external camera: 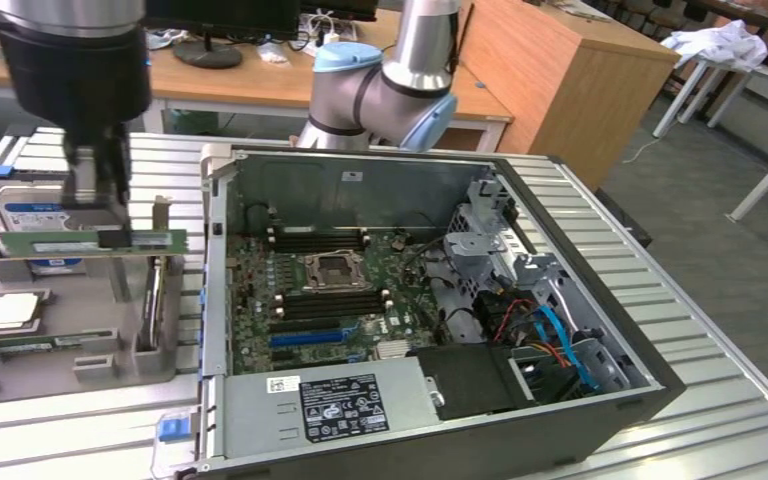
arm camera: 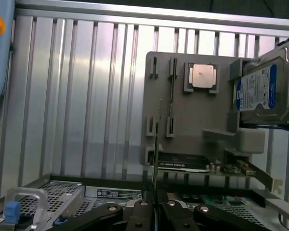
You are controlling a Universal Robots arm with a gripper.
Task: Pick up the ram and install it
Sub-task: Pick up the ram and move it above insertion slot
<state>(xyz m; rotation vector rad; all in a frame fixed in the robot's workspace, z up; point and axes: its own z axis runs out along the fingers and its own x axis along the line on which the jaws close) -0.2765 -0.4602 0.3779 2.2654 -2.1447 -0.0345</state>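
End effector (external camera: 115, 232) pinching ram (external camera: 51, 245) narrowly at mid-stick. Ram sitting level over grey holder tray (external camera: 97, 335), middle of exterior view's left, beside hard drive (external camera: 31, 212). Best handling, judging: gripping firmly and centred, holding stick level, avoiding tray posts.

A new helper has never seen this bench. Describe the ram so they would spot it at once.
Start at the open computer case; at the exterior view's left of it sits a grey parts tray. Above that tray the gripper holds the ram, level. It is a long, slim green board, unlike the boxy silver-and-blue hard drive and the square chip nearby.
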